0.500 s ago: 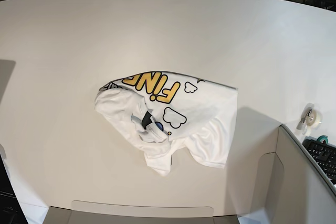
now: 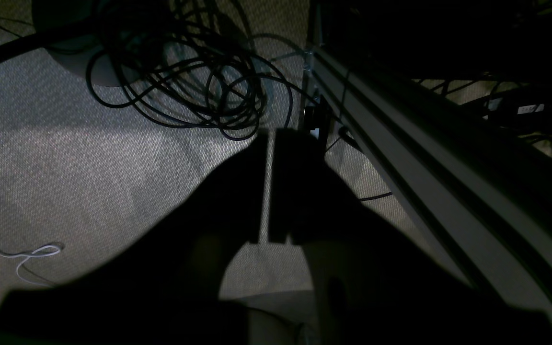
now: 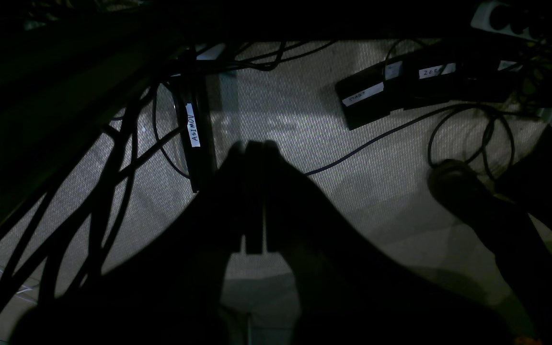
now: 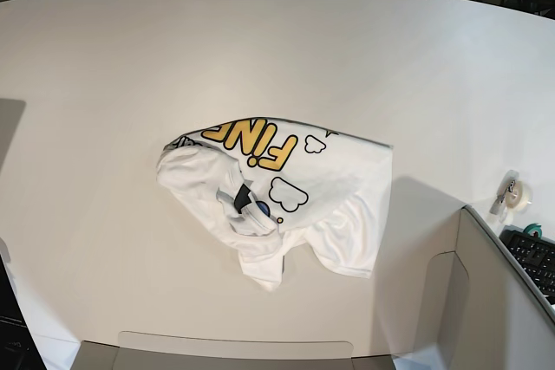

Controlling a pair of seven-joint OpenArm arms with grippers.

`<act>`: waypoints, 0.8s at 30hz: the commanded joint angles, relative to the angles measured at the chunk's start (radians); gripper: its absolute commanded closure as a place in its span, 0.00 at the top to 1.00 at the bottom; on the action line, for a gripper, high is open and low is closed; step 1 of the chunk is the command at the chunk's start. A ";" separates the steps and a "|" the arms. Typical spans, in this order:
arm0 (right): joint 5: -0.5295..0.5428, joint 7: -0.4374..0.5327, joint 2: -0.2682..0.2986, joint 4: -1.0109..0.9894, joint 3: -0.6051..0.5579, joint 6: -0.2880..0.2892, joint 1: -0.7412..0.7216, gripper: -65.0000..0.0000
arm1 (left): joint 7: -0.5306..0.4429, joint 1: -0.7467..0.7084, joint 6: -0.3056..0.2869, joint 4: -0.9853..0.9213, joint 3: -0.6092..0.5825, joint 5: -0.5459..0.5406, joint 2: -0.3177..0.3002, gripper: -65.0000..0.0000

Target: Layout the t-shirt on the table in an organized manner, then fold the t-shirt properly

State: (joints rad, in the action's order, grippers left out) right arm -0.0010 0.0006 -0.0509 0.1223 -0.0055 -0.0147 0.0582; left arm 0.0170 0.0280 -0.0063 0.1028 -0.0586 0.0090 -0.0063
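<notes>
The t-shirt (image 4: 282, 201) lies crumpled near the middle of the table (image 4: 104, 84), print partly showing and cloth bunched toward the near left, so the robot would do best to pinch two separate outer edges and draw them apart rather than grab the heap. Below the tabletop, over carpet (image 2: 89, 163) and cables (image 2: 185, 72), the left gripper (image 2: 270, 139) is closed to a slit and the right gripper (image 3: 252, 148) pressed together, both empty.

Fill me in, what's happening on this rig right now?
Nothing is being handled. The t-shirt lies crumpled near the middle of the table, part of its yellow print facing up, not yet laid out or folded. Neither arm shows in the base view. Both wrist cameras look down at carpet and cables below table level; the left pincer and the right pincer are shut and hold nothing.
</notes>
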 commanded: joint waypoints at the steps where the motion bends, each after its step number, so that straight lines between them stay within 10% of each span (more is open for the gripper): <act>1: -0.001 0.008 -0.004 0.001 -0.001 0.015 0.006 0.00 | -0.012 0.003 0.002 0.004 -0.004 -0.002 -0.002 0.01; 24: -0.024 0.009 0.033 0.198 -0.006 0.015 0.157 0.00 | -0.004 -0.121 0.002 0.134 0.006 -0.004 0.024 0.01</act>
State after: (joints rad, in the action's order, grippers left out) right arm -0.0242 0.0006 -0.0200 0.3157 -0.0101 -0.0139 0.2089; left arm 0.0238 -0.0868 -0.0021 0.2314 -0.0566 0.0082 0.0120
